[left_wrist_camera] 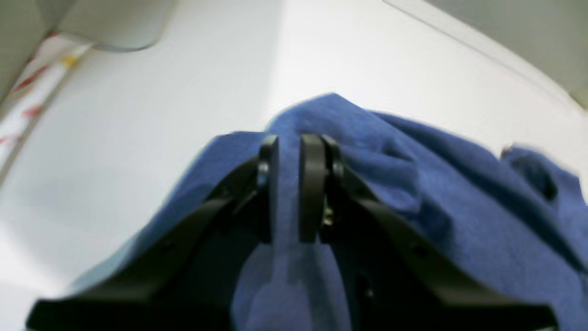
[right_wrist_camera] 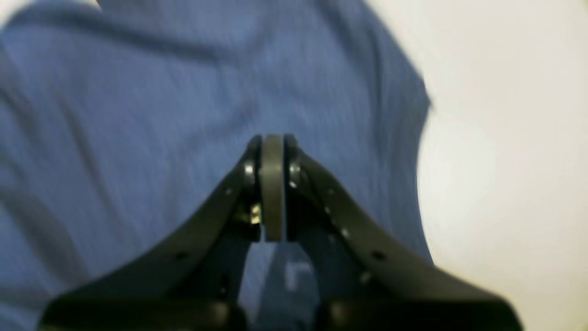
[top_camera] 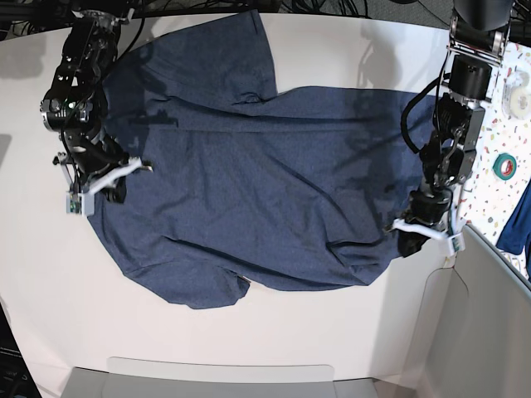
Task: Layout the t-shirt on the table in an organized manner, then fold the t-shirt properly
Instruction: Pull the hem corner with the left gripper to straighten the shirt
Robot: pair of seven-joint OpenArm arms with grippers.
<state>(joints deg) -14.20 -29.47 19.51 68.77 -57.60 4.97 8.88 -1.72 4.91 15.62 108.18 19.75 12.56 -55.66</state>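
- Nearest edge of the table (top_camera: 249, 352): bare white, with a pale flat panel along the near rim; nothing of the shirt reaches it.
- Just beyond, the t-shirt (top_camera: 274, 191) lies spread across the middle of the table, dark navy, one side rumpled. Its near hem bulges in a loose curl at near centre, and a ridge of folds runs toward the near right corner.
- Left gripper (left_wrist_camera: 289, 193), at the near right of the base view: jaws drawn in on a raised pleat of the t-shirt (left_wrist_camera: 413, 184), cloth standing up between the pads. A pinch on fabric, not a full close.
- Right gripper (right_wrist_camera: 272, 188), at the left of the base view, mid-depth: pads pressed flat together over the t-shirt (right_wrist_camera: 138, 138). Whether any cloth is caught in them cannot be told; the wrist view is blurred and shows no fold between the pads.
- Far side: a sleeve or shoulder panel reaches to the far edge of the table, lying flat.
- Handling, judged: light, limp knit. It will drape and sag from any single point, drag on the tabletop, and bunch rather than slide stiffly. No risk of breakage; the risk is a thin pinch slipping out.
- Where to take hold, judged: hem corners and shoulder seams, both layers together, two well-separated points so that the cloth tensions flat.
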